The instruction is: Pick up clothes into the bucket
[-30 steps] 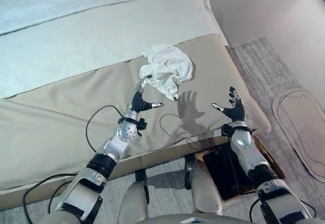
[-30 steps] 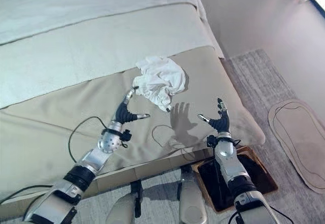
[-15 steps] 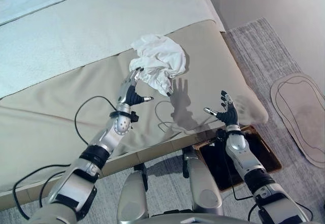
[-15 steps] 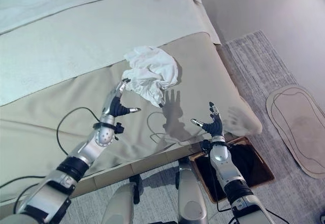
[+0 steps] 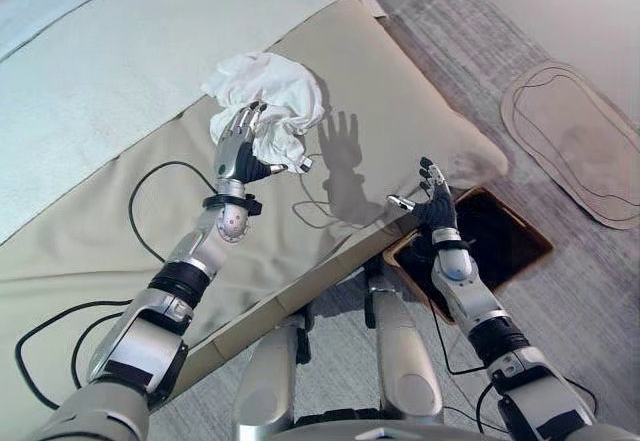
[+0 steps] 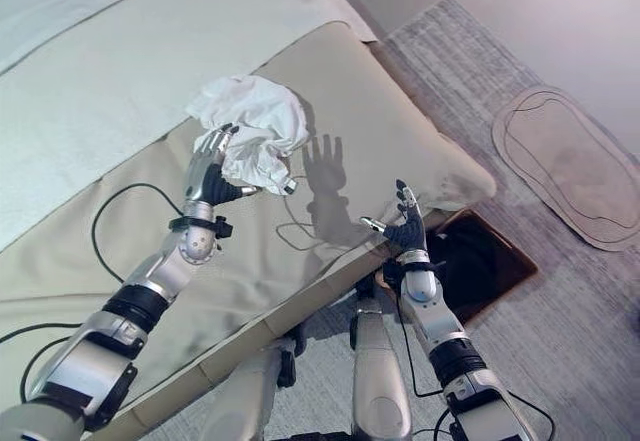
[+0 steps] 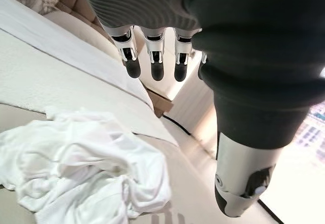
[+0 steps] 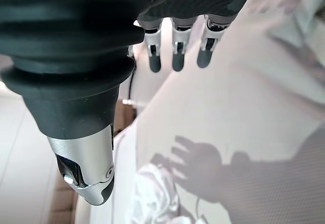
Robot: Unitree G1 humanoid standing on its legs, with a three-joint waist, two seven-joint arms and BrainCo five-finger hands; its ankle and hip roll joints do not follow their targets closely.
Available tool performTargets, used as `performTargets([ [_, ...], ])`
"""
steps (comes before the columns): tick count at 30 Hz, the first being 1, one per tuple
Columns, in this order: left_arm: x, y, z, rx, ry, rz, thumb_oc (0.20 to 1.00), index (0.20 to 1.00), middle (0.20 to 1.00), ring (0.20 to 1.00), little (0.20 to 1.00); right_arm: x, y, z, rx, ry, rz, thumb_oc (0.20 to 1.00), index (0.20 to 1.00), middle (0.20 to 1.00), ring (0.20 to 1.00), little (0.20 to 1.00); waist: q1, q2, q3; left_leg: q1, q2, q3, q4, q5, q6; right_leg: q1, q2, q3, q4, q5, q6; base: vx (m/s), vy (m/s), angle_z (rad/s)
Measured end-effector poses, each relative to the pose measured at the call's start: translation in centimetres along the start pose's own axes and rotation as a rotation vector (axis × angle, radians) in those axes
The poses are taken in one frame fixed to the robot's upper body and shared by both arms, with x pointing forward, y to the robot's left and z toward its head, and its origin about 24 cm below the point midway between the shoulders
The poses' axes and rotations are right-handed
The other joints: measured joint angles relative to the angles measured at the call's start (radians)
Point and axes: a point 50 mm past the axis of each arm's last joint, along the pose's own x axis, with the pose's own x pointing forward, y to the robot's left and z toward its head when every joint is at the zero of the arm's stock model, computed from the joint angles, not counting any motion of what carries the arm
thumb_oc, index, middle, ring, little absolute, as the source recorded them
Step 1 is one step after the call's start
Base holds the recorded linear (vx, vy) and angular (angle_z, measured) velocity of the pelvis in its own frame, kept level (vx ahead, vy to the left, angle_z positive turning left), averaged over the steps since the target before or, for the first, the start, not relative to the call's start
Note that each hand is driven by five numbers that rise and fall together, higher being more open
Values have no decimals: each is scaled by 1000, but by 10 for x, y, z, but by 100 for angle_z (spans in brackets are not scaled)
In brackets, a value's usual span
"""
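1. The white clothes [image 5: 262, 101] are one crumpled bundle sitting on the tan cover of the bed [image 5: 120, 61], near the bed's far corner, right where the tan part meets the paler blanket.
2. The left hand [image 5: 238, 151] is stretched out over the bed with its fingers [image 7: 155, 64] straight and spread. The fingertips are over the middle of the bundle. The left wrist view shows the cloth lying loose past the fingertips with nothing curled round it, so it isn't grabbed. Can't tell for sure if the tips actually touch it.
3. The right hand [image 5: 434, 206] hangs in the air at the bed's near edge, well apart from the clothes, palm facing the bed, fingers splayed wide and holding nothing.
4. The bucket [image 5: 520, 261] is a brown-rimmed box on the floor beside the bed, just below the right hand. Its inside looks dark, and no cloth shows in the visible part; the right arm covers some of it.
5. A beige rug [image 5: 575, 136] lies on the grey floor further out, well apart from the bucket.
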Motion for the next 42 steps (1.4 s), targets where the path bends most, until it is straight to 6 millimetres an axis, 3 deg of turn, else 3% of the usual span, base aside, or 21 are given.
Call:
performTargets([
  [2,-1,5,-6,4,25,29,1000,1000,1000,1000,1000,5,1,6,-3,-23,2,1000,1000,1000,1000,1000,13,4,4,-3,30,5,-2,-3,-12,13,-33,34,42,-17,44,-75,-97,-26],
  [3,1,9,-7,18,22,40,1000,1000,1000,1000,1000,6,1,9,-4,-33,3,1000,1000,1000,1000,1000,4,-24,2,-20,8,-24,12,-21,-48,91,-75,72,-55,21,63,-32,-44,9],
  [4,2,12,-9,16,29,58,1000,1000,1000,1000,1000,8,1,10,-10,-35,8,1000,1000,1000,1000,1000,-9,-30,15,-23,5,-26,21,-12,-74,110,-76,84,-101,-7,91,-31,-45,2],
  [6,-3,12,-16,28,64,66,1000,1000,1000,1000,1000,14,1,20,-31,-72,27,1000,1000,1000,1000,1000,-13,7,21,-54,46,-51,-3,2,-87,89,-15,81,-163,42,62,21,-49,-45],
  [7,-3,13,-17,31,73,72,1000,1000,1000,1000,1000,15,-1,21,-37,-76,26,1000,1000,1000,1000,1000,-15,7,22,-56,49,-68,-18,9,-82,82,2,85,-183,58,52,33,-76,-50],
  [9,0,14,-19,43,85,74,1000,1000,1000,1000,1000,15,-10,19,-70,-68,19,1000,1000,1000,1000,1000,-48,9,23,-56,75,-73,-56,42,-120,78,31,79,-211,79,41,-8,-62,-22],
  [14,22,27,-7,87,45,134,1000,1000,1000,1000,1000,15,-21,20,-108,-74,9,1000,1000,1000,1000,1000,-66,14,25,-90,64,-82,-52,49,-126,53,23,76,-220,93,35,-39,-30,5],
  [18,39,41,-6,135,65,199,1000,1000,1000,1000,1000,13,-8,19,-83,-71,42,1000,1000,1000,1000,1000,-64,26,34,-134,38,-88,-42,49,-127,22,-1,77,-232,107,44,-35,-15,10],
  [22,43,53,-11,184,83,241,1000,1000,1000,1000,1000,11,-3,20,-75,-75,59,1000,1000,1000,1000,1000,-68,26,36,-167,25,-86,-34,51,-124,2,-15,79,-250,121,55,-8,-3,2],
  [25,52,74,-19,257,116,314,1000,1000,1000,1000,1000,12,2,31,-59,-123,78,1000,1000,1000,1000,1000,-68,25,45,-219,22,-85,-11,51,-124,-43,-17,84,-246,129,55,8,2,-1],
  [32,55,96,-31,337,178,386,1000,1000,1000,1000,1000,15,3,42,-42,-165,79,1000,1000,1000,1000,1000,-96,16,48,-307,26,-91,26,49,-126,-120,-15,84,-224,130,54,3,-1,1],
  [39,78,148,-13,385,105,520,1000,1000,1000,1000,1000,16,-7,67,-18,-279,53,1000,1000,1000,1000,1000,-102,5,53,-489,38,-106,114,44,-132,-265,-8,78,-198,151,46,-10,12,3],
  [42,82,154,-9,409,91,526,1000,1000,1000,1000,1000,16,-6,70,-12,-294,52,1000,1000,1000,1000,1000,-104,-8,56,-538,37,-110,141,40,-130,-306,-11,78,-182,152,45,-1,23,3],
])
